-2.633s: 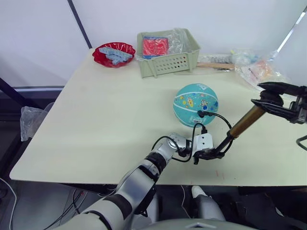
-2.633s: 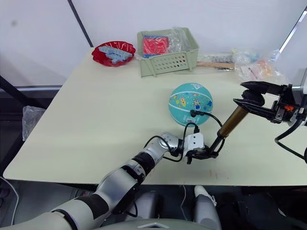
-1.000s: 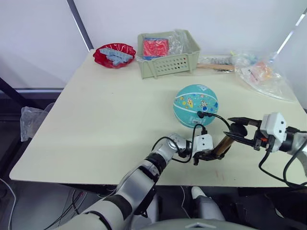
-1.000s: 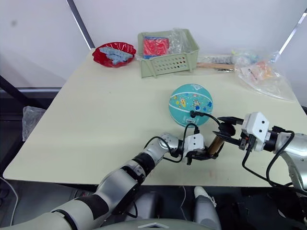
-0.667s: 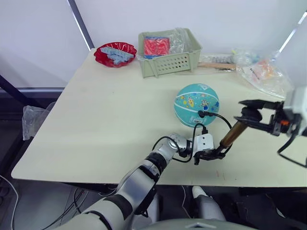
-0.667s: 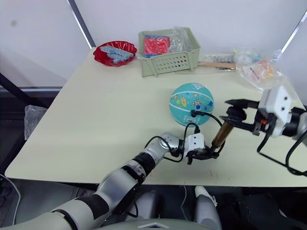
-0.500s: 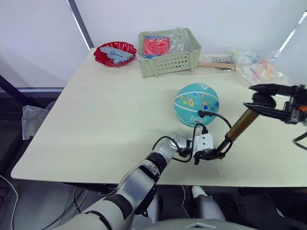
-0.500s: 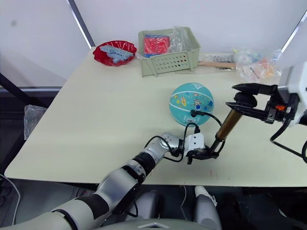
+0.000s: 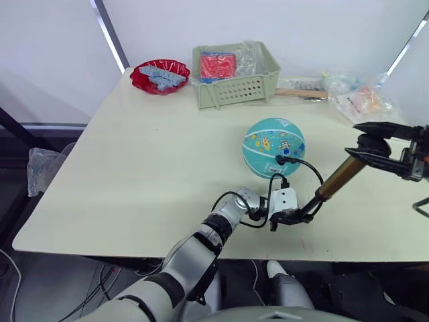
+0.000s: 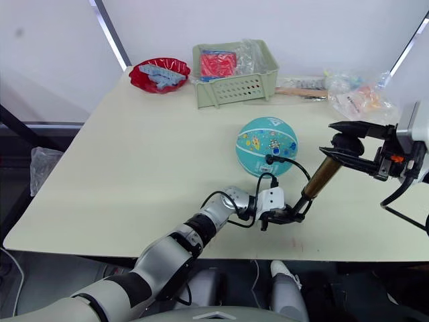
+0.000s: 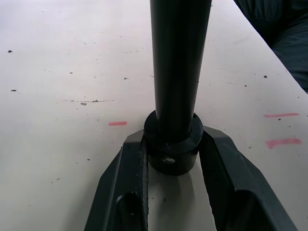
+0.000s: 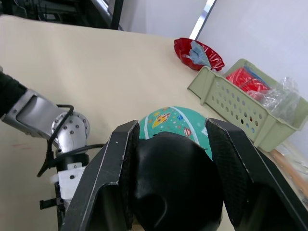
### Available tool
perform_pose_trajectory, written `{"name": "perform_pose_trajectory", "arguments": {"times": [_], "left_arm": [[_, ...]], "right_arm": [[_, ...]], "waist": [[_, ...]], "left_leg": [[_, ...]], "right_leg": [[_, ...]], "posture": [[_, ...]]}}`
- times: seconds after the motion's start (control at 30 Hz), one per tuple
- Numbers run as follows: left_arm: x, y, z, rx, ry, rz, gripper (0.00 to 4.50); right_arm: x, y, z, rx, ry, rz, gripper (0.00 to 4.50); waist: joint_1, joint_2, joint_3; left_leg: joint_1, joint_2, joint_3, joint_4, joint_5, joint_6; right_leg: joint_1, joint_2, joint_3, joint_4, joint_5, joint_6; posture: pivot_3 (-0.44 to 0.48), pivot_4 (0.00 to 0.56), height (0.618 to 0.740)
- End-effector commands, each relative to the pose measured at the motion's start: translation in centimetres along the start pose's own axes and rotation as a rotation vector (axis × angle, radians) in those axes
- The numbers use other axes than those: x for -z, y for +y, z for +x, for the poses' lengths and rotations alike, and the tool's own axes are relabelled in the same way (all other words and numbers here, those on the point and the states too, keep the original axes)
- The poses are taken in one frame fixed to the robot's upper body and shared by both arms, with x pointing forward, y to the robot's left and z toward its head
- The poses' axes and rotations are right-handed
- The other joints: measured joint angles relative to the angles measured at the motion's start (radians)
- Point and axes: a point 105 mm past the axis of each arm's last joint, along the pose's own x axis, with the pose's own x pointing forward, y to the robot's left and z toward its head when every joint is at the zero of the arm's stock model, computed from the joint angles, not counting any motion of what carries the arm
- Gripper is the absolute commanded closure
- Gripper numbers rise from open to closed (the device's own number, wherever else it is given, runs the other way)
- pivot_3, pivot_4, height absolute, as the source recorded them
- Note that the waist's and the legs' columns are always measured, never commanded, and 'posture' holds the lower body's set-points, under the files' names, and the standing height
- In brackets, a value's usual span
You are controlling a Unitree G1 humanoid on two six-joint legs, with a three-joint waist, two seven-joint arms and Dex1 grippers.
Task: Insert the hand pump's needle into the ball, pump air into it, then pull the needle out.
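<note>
The teal ball [image 9: 273, 146] rests on the table right of centre. The hand pump [image 9: 333, 181] slants up to the right in front of it, its bronze barrel drawn out long. My left gripper [image 9: 295, 216] is shut on the pump's black lower end cap [image 11: 172, 149], pressed down on the table. My right gripper [image 9: 370, 145] is shut on the black handle [image 12: 173, 190] at the top. The thin black hose [image 9: 305, 164] loops from the pump's base to a small fitting [image 9: 281, 159] against the ball's front. The needle's pin is hidden there.
A green basket [image 9: 234, 74] with a red packet, a red bowl [image 9: 159, 75], a wooden stick [image 9: 301, 92] and crumpled plastic bags [image 9: 365, 100] line the table's far side. The table's front edge [image 9: 221, 255] runs just below my left gripper.
A second ago my right gripper had the handle drawn far out already. It has since moved the handle only a little. Ball and left gripper stayed put.
</note>
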Motion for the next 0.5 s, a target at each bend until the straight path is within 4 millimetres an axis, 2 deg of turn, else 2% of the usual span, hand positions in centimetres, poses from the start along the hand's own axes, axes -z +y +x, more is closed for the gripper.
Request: {"name": "perform_pose_trajectory", "arguments": {"times": [0.03,0.23,0.4,0.5], "left_arm": [[7.9,-3.5,-1.7,0.083,0.285,-0.154,3.47],[8.0,-3.4,-1.8,0.079,0.288,-0.154,3.47],[8.1,-3.3,-1.9,0.073,0.289,-0.158,3.47],[8.1,-3.3,-2.0,0.072,0.288,-0.163,3.47]], "right_arm": [[4.5,2.1,0.7,-0.089,0.119,0.062,2.82],[8.6,4.0,1.9,-0.119,0.128,0.099,2.82],[10.7,6.3,3.5,-0.138,0.093,0.154,2.82],[11.9,7.0,3.7,-0.141,0.115,0.155,2.82]], "waist": [[-0.001,-0.002,-0.002],[-0.002,-0.009,-0.007],[-0.007,-0.010,-0.009],[-0.009,-0.009,-0.010]], "left_leg": [[0.000,0.000,0.000,0.000,0.000,0.000],[0.001,0.001,0.000,0.000,0.000,0.000],[0.002,0.001,0.000,0.000,0.000,0.000],[0.002,0.002,0.000,0.000,0.000,0.000]], "right_leg": [[0.000,0.000,0.000,0.000,0.000,0.000],[0.000,0.002,0.000,0.000,0.000,0.000],[0.001,0.003,0.000,0.000,0.000,0.000],[0.001,0.004,0.000,0.000,0.000,0.000]], "posture": [[0.000,0.150,0.738],[0.000,0.150,0.738],[0.000,0.150,0.738],[0.000,0.150,0.738]]}}
